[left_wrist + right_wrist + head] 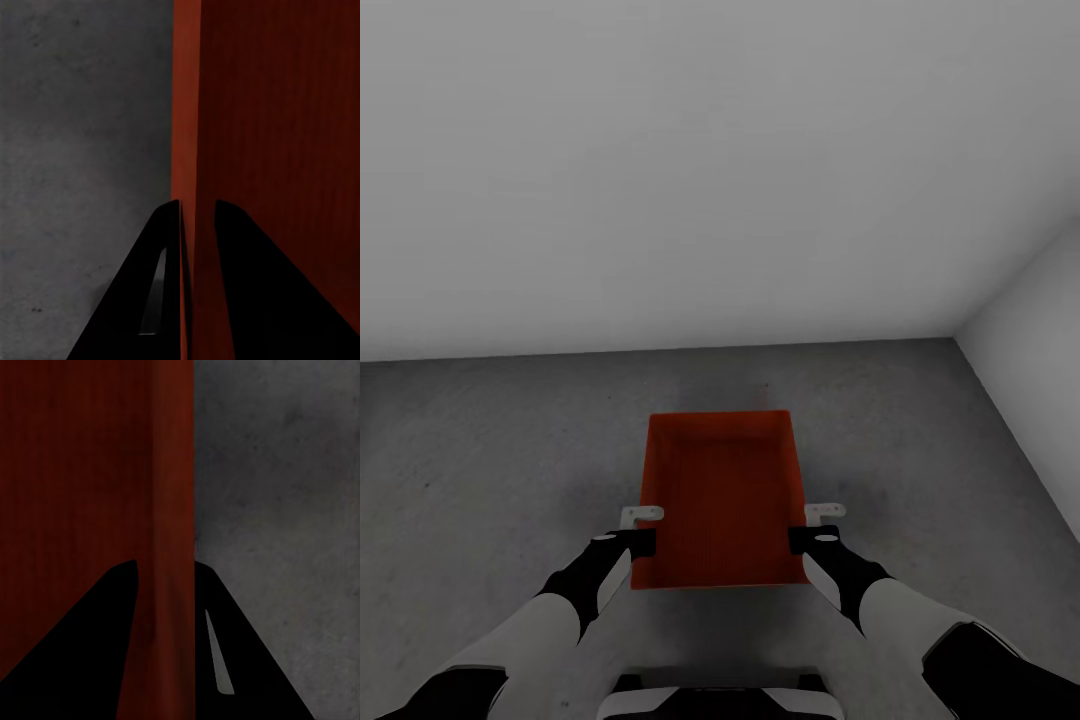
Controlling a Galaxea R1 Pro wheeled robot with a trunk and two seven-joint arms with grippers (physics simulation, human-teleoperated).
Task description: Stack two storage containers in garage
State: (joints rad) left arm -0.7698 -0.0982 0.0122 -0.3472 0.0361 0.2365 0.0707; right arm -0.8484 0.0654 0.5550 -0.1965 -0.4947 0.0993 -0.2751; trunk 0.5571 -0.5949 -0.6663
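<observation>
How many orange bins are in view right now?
1. The bin hangs over the grey floor, gripped by the left gripper and right gripper.

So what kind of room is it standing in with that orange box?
Probably a garage or similar bare utility room: speckled grey concrete floor, plain white walls meeting at a corner, no furnishings near the storage container.
</observation>
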